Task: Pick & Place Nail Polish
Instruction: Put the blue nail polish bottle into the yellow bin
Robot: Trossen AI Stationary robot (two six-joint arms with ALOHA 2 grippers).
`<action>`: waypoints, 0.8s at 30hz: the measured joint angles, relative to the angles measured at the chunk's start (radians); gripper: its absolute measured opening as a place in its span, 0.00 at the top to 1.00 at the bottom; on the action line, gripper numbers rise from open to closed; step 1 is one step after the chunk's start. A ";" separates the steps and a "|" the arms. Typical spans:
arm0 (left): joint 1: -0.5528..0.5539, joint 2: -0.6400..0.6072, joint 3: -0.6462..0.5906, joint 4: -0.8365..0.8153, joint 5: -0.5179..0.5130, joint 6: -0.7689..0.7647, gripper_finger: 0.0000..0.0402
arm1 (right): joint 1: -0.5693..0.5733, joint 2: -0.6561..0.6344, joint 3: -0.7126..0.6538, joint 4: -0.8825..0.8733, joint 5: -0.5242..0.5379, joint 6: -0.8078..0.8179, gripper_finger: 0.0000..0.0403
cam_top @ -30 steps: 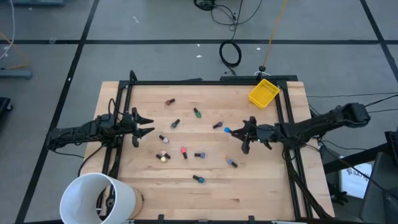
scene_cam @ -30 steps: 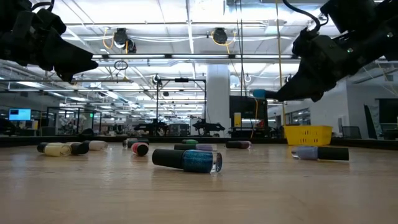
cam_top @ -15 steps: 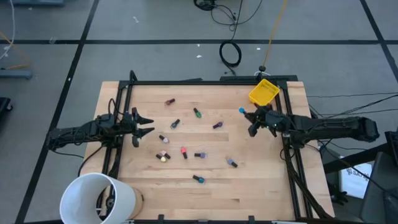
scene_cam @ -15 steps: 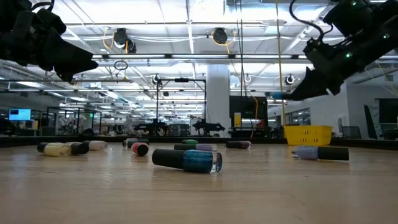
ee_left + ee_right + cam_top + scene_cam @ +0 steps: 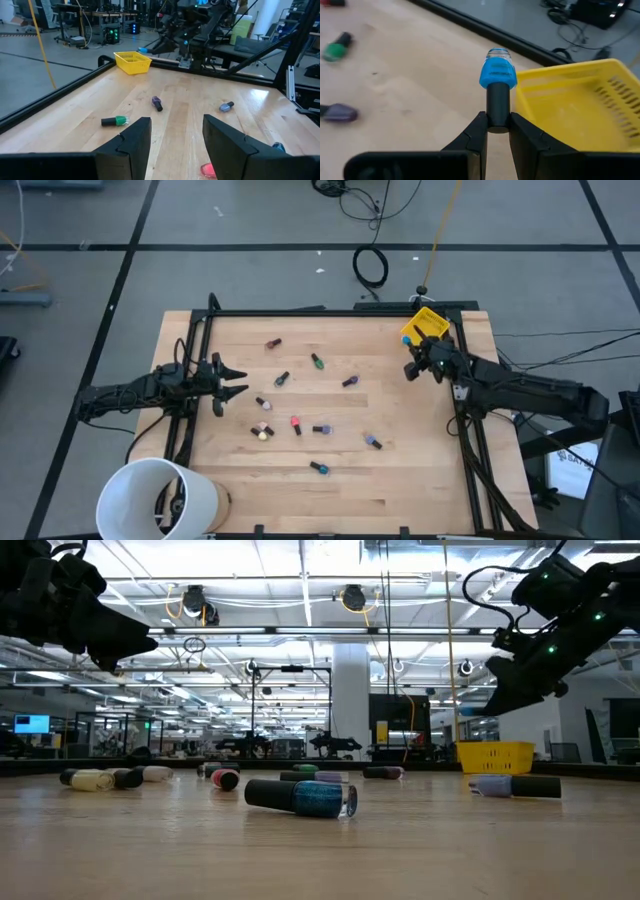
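Observation:
My right gripper (image 5: 498, 129) is shut on a blue nail polish bottle (image 5: 497, 75) and holds it in the air beside the yellow bin (image 5: 427, 325) at the table's far right. Several other nail polish bottles lie on their sides across the middle of the wooden table, among them a green one (image 5: 317, 361), a red one (image 5: 296, 424) and a purple one (image 5: 350, 381). My left gripper (image 5: 235, 380) hovers open at the table's left side, with nothing between its fingers (image 5: 131, 145). My right gripper pinches the bottle's dark cap (image 5: 498, 105) between its two fingers (image 5: 477, 132). The fingers come from the table's right side, slanting a little downward. The bottle sticks out past the fingertips in line with them, blue body foremost, clear of the table and next to the bin's rim (image 5: 545, 82).
A large white bucket (image 5: 160, 500) stands at the near left corner. A black frame rail (image 5: 330, 312) runs along the table's far edge and down both sides. Bare wood lies along the near edge and between the scattered bottles and the bin.
My right gripper has carried the blue bottle from over the table's middle right toward the far right corner, up to the yellow bin, swinging round and tipping its fingers more steeply downward. It has stayed shut on the bottle, which has kept clear of the table.

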 joint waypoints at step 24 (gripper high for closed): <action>0.000 0.000 0.000 0.000 0.000 0.000 0.56 | -0.344 0.221 0.423 -0.209 -0.029 -0.167 0.88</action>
